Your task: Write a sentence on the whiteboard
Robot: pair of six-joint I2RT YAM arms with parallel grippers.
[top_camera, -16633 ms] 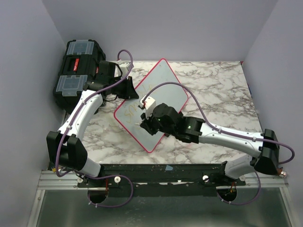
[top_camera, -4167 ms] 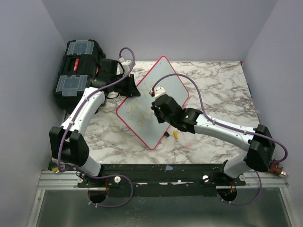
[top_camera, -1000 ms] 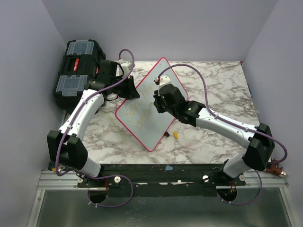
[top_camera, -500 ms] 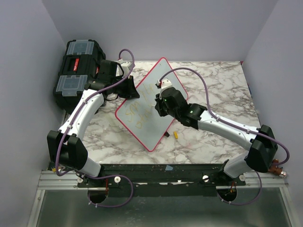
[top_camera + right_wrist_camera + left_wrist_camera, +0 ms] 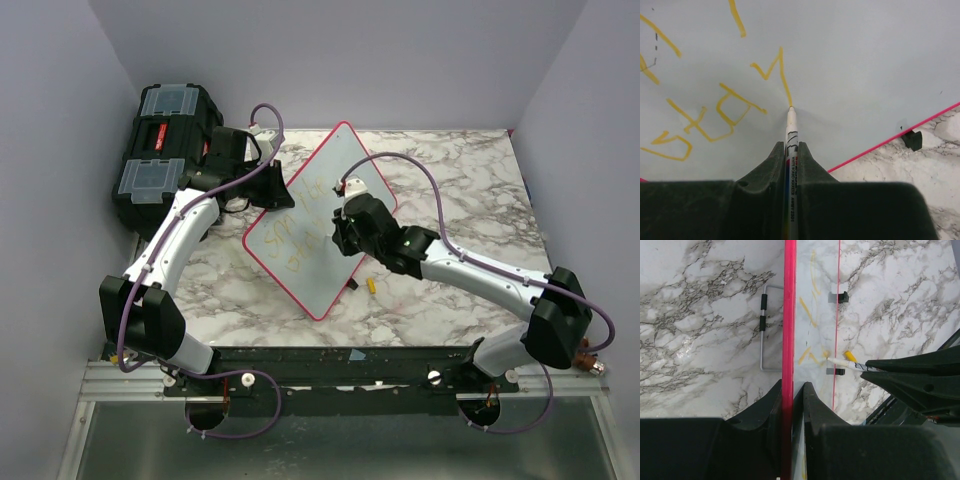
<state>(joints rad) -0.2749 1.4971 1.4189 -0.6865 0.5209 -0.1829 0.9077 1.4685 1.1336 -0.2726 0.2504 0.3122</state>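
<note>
The whiteboard (image 5: 300, 262), white with a thin pink-red frame, stands tilted on the marble table. My left gripper (image 5: 275, 192) is shut on its upper left edge; the left wrist view shows the red frame (image 5: 789, 315) clamped between the jaws. My right gripper (image 5: 343, 232) is shut on a white whiteboard marker (image 5: 791, 131). Its yellow tip touches the board at the end of a stroke. The sentence (image 5: 290, 240) is in yellow letters in two lines; several letters show in the right wrist view (image 5: 720, 112).
A black toolbox (image 5: 160, 150) with clear lid compartments stands at the back left behind the left arm. A small yellow marker cap (image 5: 371, 285) lies on the table by the board's lower right edge. A wire stand (image 5: 763, 327) props the board from behind.
My right gripper has moved down and right across the board with the marker over the last second, adding yellow strokes. The left gripper and the board have stayed put.
</note>
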